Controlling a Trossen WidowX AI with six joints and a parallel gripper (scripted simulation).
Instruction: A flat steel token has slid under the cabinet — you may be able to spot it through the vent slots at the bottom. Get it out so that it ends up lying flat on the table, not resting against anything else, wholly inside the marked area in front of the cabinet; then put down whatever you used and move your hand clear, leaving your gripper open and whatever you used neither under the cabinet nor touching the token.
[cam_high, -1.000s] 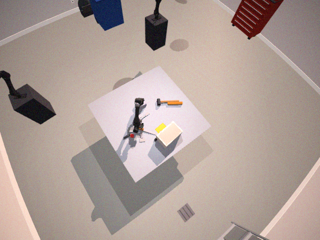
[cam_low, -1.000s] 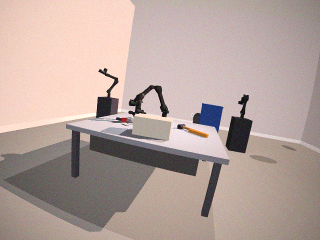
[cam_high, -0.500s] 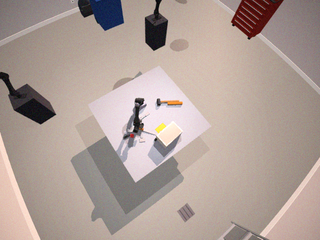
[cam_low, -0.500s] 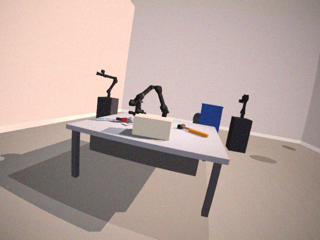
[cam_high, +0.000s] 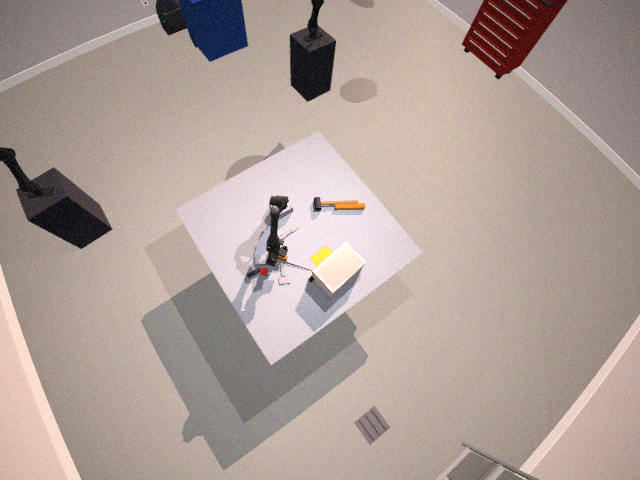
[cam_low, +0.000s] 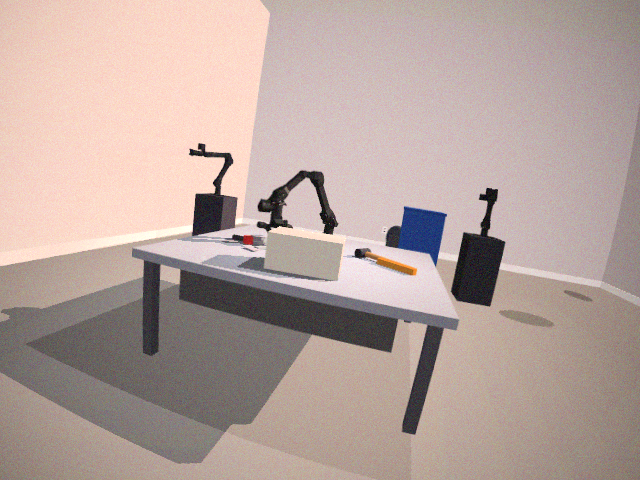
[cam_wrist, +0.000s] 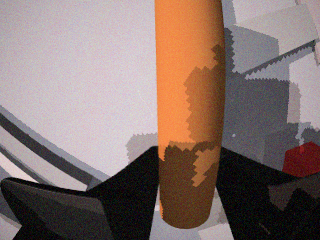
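The cream cabinet stands on the table. The yellow marked area lies beside it. My gripper is shut on the orange handle of a tool. The tool's thin rod reaches to the near corner of the cabinet. A small black piece shows beside that corner; I cannot tell whether it belongs to the tool. The steel token is not visible, and the vent slots cannot be made out. The wrist view does not show the rod's far end.
A red piece and a black bar lie near the gripper. A pale flat piece lies between them and the cabinet. A hammer with an orange handle lies across the table.
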